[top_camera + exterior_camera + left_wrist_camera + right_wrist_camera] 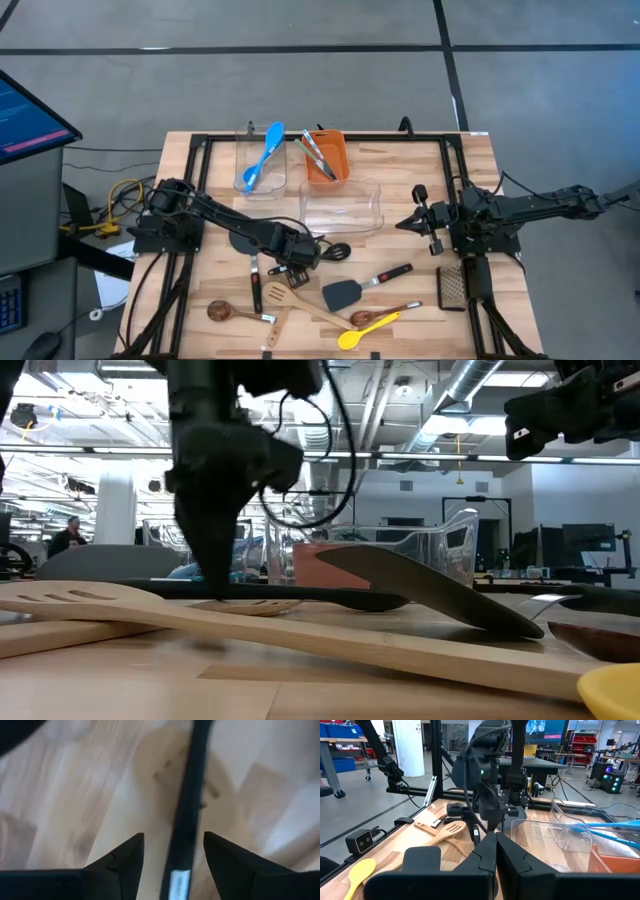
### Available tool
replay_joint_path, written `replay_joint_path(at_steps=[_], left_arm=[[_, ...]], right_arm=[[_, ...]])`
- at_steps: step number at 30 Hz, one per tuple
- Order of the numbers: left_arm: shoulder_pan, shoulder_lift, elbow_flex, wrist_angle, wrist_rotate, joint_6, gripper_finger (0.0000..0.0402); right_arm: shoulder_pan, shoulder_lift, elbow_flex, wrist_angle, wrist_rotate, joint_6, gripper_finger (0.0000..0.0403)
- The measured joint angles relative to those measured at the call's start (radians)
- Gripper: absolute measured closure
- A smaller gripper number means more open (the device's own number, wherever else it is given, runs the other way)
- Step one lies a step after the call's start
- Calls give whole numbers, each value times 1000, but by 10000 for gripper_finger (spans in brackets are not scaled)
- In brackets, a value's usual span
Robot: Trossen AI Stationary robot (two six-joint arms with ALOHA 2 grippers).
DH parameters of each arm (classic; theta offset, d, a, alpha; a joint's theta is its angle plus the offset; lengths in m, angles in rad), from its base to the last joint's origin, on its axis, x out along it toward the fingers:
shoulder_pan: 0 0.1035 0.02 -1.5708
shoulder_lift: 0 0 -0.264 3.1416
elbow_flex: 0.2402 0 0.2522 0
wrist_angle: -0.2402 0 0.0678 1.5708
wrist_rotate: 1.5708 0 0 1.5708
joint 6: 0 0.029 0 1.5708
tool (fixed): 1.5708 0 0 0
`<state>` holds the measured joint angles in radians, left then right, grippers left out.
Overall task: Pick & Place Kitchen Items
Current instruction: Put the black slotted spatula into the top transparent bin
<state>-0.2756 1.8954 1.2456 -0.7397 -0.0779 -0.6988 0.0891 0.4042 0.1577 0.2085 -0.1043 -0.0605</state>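
My left gripper is low over the table's middle and open. Its fingers stand on either side of the handle of a black long-handled utensil that lies flat on the table; the low view shows the gripper down at that handle. Gaps show between the handle and both fingers. My right gripper is shut and empty, held above the table at the right. Blue spoons lie in a clear tub at the far side.
An orange bin holds several utensils, and a clear tub stands beside it. Near the front edge lie a wooden spoon, a slotted wooden spatula, a black turner, a yellow spoon and a dark grater-like tool.
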Motion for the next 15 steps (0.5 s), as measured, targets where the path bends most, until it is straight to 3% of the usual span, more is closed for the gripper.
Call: replay_joint_path(at_steps=[15], left_arm=[[0, 0, -50, 1, 75, -46, 219]], right_arm=[[0, 0, 0, -11, 0, -2, 403]])
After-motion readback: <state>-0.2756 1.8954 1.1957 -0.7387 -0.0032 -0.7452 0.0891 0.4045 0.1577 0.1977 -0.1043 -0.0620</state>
